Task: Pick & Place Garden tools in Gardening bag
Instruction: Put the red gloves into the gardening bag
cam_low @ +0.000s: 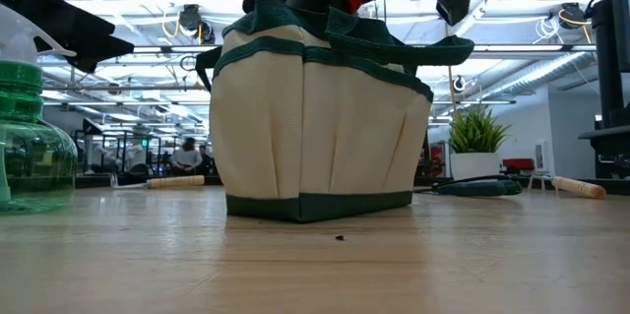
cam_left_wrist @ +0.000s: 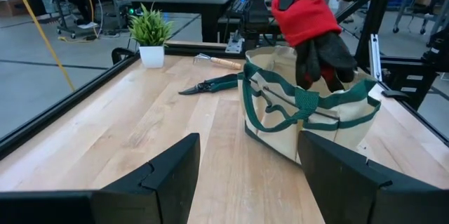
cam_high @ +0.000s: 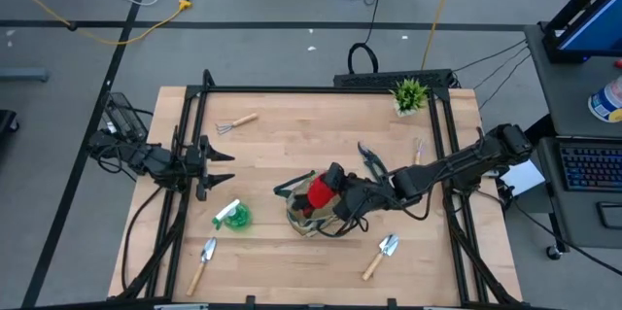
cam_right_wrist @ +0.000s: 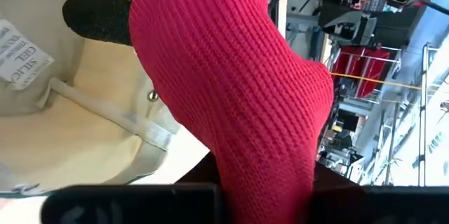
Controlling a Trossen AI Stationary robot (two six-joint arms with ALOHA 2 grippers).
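Note:
The beige gardening bag [cam_high: 309, 215] with green trim stands upright on its base at the table's middle; it also shows in the low view [cam_low: 315, 127] and the left wrist view [cam_left_wrist: 309, 119]. My right gripper [cam_high: 336, 189] is over the bag's mouth, shut on the red-black glove [cam_high: 320, 191]. My left gripper [cam_left_wrist: 249, 175] waits open and empty at the table's left edge [cam_high: 219, 164]. On the table lie a mini rake [cam_high: 236, 121], dark shears [cam_high: 372, 162], two trowels [cam_high: 202, 261] [cam_high: 381, 255] and a green-white bottle [cam_high: 233, 216]. My right gripper holds the glove by its red knit cuff [cam_right_wrist: 238, 76], coming slanting down from the table's right side. The exact place of contact is hidden by the cuff itself. The glove hangs below the gripper, its black fingers [cam_left_wrist: 323, 59] down at the bag's mouth.
A small potted plant [cam_high: 410, 94] stands at the far right corner. A second small wooden-handled tool [cam_high: 418, 150] lies right of the shears. Dark frame rails run along the table's left and right sides. Bare wood lies in front of the bag.

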